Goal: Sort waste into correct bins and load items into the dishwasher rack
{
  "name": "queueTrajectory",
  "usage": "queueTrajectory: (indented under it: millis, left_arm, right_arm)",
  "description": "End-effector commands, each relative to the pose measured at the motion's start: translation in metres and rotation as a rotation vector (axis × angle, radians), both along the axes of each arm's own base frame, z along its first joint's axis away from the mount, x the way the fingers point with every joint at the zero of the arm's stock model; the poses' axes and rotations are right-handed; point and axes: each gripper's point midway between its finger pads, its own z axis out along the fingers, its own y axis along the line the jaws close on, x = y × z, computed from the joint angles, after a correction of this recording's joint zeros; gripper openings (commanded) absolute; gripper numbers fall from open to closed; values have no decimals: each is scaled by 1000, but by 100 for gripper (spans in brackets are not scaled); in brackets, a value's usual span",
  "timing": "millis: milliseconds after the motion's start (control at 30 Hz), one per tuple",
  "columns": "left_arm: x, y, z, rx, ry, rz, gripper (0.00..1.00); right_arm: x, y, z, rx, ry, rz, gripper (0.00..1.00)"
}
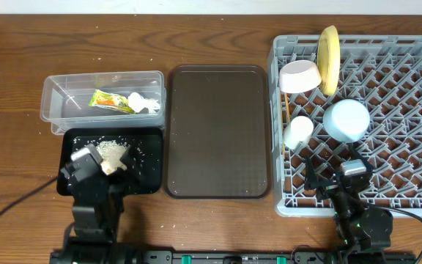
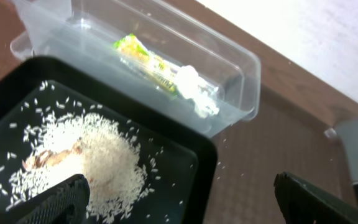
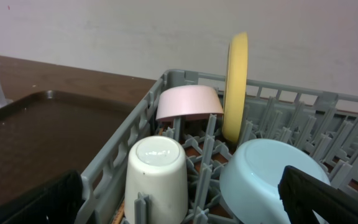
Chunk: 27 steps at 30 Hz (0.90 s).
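Left tool (image 1: pixel 86 160): jaws apart and empty, hovering over the black tray (image 1: pixel 146 182), left of the brown serving tray (image 1: pixel 218 132).
Right tool (image 1: pixel 337 170): jaws apart and empty, above the near part of the dishwasher rack (image 1: pixel 357 209), right of the serving tray.
Food scraps: the rice (image 1: pixel 112 150) is heaped in the black tray with a brownish scrap, so it looks sorted.
Strays: a few grains lie in the serving tray near its left edge and may need clearing.
Clear tub (image 1: pixel 50 110): beyond the black tray and left of the serving tray, it holds the snack wrapper (image 1: pixel 108 99) and tissue (image 1: pixel 143 103).
Rack load: the cup (image 1: pixel 297 132) is upside down, with the light blue bowl (image 1: pixel 346 119), the light pink bowl (image 1: pixel 300 76) and the plate (image 1: pixel 329 59) on edge farther back. The chopsticks (image 1: pixel 287 121) seem to lie along the side nearest the serving tray.
Progress: sorting and loading look essentially finished.
Obstacles: the rack's pegs and the light blue bowl, close around the right tool.
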Motion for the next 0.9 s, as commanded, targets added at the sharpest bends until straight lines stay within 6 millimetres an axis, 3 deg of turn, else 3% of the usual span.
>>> queueTrajectory:
  millis: [0, 100, 267, 367, 633, 867]
  left_arm:
    - [-8, 4, -29, 12, 22, 14, 98]
    - [-2, 3, -34, -30, -54, 34, 98]
    - [18, -1, 4, -66, -315, 14, 98]
    - [21, -2, 15, -74, -401, 8, 98]
    - [19, -7, 6, -51, -419, -27, 98]
    - [20, -9, -14, -40, -400, -47, 98]
  right_arm:
    - [0, -2, -1, 3, 5, -11, 99]
    - [0, -2, -1, 3, 5, -11, 99]
    - [0, -2, -1, 3, 5, -11, 99]
    - [0, -2, -1, 3, 5, -11, 99]
    - [0, -2, -1, 3, 5, -11, 99]
    - [0, -2, -1, 3, 5, -11, 99]
